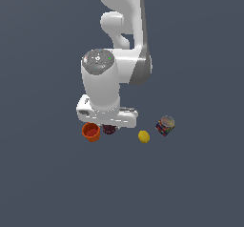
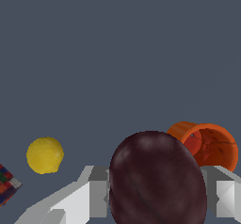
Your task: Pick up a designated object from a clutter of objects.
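Observation:
The designated object [image 2: 157,180], a dark maroon plum-like ball, fills the gap between my gripper's two grey fingers [image 2: 96,195] in the wrist view. Both fingers touch its sides. My gripper [image 1: 109,126] is raised above the clutter of objects, shut on the ball [image 1: 109,129]. Only the lower part of the ball shows under the white hand in the exterior view. The orange-red cup [image 1: 91,131] shows right beside the ball on the exterior view's left.
A yellow lemon [image 1: 144,136] lies to the exterior view's right of the ball. Further right is a multicoloured can [image 1: 165,125] with a silvery top. In the wrist view the cup [image 2: 207,145] is just behind the ball, the lemon [image 2: 44,155] off to one side.

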Robot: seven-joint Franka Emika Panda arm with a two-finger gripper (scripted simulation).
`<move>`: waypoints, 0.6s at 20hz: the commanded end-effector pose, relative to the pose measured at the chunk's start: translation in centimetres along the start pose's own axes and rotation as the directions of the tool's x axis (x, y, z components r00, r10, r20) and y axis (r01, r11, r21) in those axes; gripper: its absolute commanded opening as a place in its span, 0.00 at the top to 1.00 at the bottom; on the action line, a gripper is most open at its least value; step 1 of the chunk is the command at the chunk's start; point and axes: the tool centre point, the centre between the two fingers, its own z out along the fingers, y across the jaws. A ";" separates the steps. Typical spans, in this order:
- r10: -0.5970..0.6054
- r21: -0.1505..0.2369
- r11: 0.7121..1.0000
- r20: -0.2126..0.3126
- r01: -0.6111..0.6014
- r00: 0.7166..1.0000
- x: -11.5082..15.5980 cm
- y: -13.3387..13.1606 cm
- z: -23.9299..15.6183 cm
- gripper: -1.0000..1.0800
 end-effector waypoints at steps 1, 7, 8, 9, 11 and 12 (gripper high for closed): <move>0.000 0.000 1.000 0.000 0.000 1.000 0.4 1.0 -2.9 1.00; 0.000 0.000 1.000 0.000 0.000 1.000 1.4 3.4 -9.3 1.00; 0.000 0.000 1.000 0.000 0.000 1.000 1.6 3.7 -10.4 1.00; 0.000 0.000 1.000 0.000 0.000 1.000 1.8 4.1 -11.4 1.00; 0.000 0.000 1.000 0.000 0.000 1.000 2.2 4.8 -13.4 1.00; 0.000 0.000 1.000 0.000 0.000 1.000 2.3 5.2 -14.4 1.00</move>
